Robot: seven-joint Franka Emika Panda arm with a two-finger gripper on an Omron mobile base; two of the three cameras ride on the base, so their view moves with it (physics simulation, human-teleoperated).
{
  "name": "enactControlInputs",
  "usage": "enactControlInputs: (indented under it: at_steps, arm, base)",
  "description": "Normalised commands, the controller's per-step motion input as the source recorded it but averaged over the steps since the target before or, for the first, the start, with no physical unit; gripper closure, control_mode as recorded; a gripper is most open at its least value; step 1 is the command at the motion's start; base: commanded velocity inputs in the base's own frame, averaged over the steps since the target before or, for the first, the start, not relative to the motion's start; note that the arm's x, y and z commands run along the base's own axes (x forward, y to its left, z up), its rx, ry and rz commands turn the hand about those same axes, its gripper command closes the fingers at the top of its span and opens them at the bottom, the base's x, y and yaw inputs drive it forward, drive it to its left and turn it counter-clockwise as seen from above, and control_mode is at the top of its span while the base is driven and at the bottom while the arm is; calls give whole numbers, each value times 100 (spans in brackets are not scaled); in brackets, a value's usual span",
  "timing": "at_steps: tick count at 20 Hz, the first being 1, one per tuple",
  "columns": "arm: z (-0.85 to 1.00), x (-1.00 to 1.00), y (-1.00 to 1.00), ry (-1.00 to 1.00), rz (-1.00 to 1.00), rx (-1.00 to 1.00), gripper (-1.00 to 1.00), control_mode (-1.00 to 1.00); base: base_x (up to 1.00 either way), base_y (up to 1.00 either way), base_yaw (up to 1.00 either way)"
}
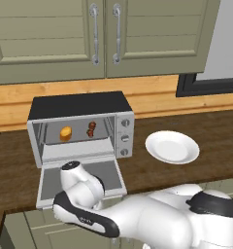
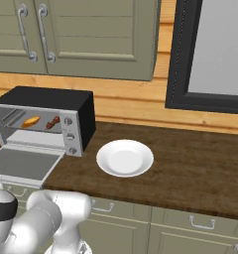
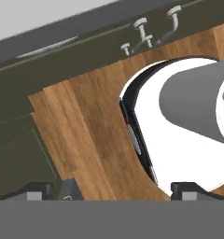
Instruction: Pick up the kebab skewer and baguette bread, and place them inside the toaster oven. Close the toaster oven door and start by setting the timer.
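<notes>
1. The toaster oven (image 1: pixel 82 127) sits on the brown wooden counter (image 1: pixel 186 126), under the green cupboards (image 1: pixel 50 34).
2. The toaster oven door (image 1: pixel 82 179) hangs down flat, wide open, out over the front edge of the counter.
3. The baguette bread (image 1: pixel 65 133) lies inside the oven, on the left side. It is golden-orange.
4. The kebab skewer (image 1: pixel 91 129) is inside the oven too, just to the right of the bread. It is dark red and brown. The two are near each other but not touching.
5. From the right base view the bread (image 2: pixel 31 121) and the skewer (image 2: pixel 52 123) show through the open front of the oven (image 2: pixel 46 119).
6. A white plate (image 1: pixel 172 146) sits on the counter to the right of the oven, with nothing on it.
7. The gripper (image 3: pixel 111 189) has its two dark tips far apart, with nothing between them.
8. In the hand view the tips point at wooden floor and low cupboard fronts, not at the oven.
9. The bread and the skewer are well away from the jaws, up in the oven.
10. The white arm (image 1: pixel 84 194) bends low in front of the open door.
</notes>
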Motion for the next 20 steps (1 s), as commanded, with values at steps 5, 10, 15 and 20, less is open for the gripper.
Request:
enactControlInputs:
  at_steps: [5,10,15,20]
  arm:
    - [-38,10,2,-13,5,-7,-100,-100]
    - [0,41,0,-16,5,-1,-100,-100]
    - [-2,34,0,-9,5,-1,-100,-100]
    - [-19,4,0,-10,6,-2,-100,-100]
  base:
    - [0,0,0]
    - [0,0,0]
    - [0,0,0]
    - [0,0,0]
